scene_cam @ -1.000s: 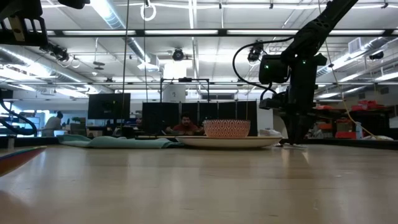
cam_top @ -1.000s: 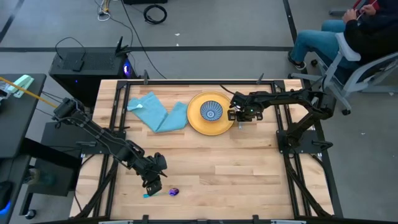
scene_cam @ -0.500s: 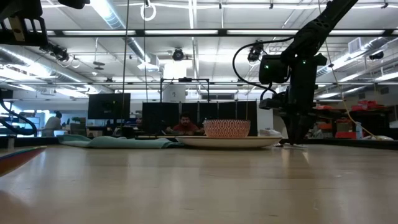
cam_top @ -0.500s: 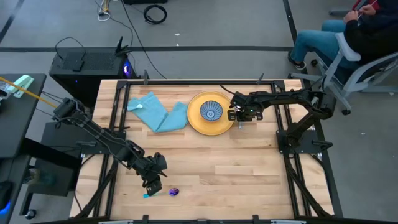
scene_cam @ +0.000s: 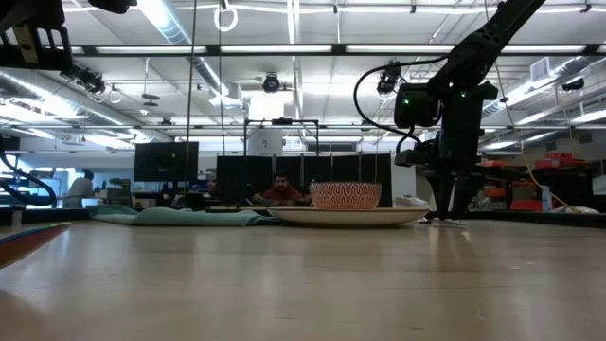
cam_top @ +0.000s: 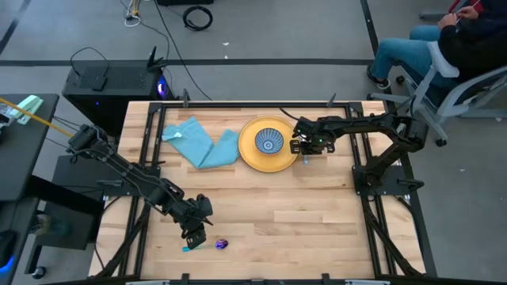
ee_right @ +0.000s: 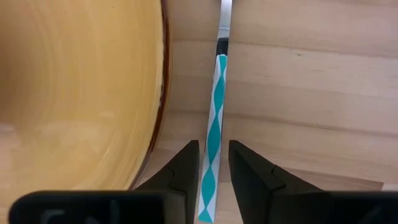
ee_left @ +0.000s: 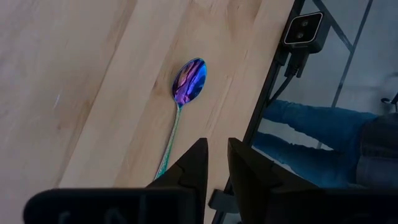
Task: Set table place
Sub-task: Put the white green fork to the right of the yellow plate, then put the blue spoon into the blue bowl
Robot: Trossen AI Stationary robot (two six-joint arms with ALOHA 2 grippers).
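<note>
The yellow plate [cam_top: 247, 153] lies at the table's far middle with the blue patterned bowl [cam_top: 269, 142] standing in it. The light blue napkin [cam_top: 198, 142] lies bunched to its left. The fork [ee_right: 213, 124] lies flat on the wood along the plate's right rim [ee_right: 163, 93]. My right gripper [ee_right: 213, 163] is down over the fork's teal-patterned handle, open, with one finger on each side and a small gap to each. The purple-headed spoon [ee_left: 188, 81] lies near the table's near edge. My left gripper [ee_left: 214, 162] hovers over the near end of the teal handle [ee_left: 166, 155], narrowly open, and the handle passes beside one finger.
Black rails edge the table [cam_top: 317, 214], whose middle and right parts show bare wood. A small camera [ee_left: 303, 30] sits on the near rail beside the spoon. A person sits in a chair [cam_top: 444, 55] beyond the far right corner. A black side desk [cam_top: 24, 158] stands to the left.
</note>
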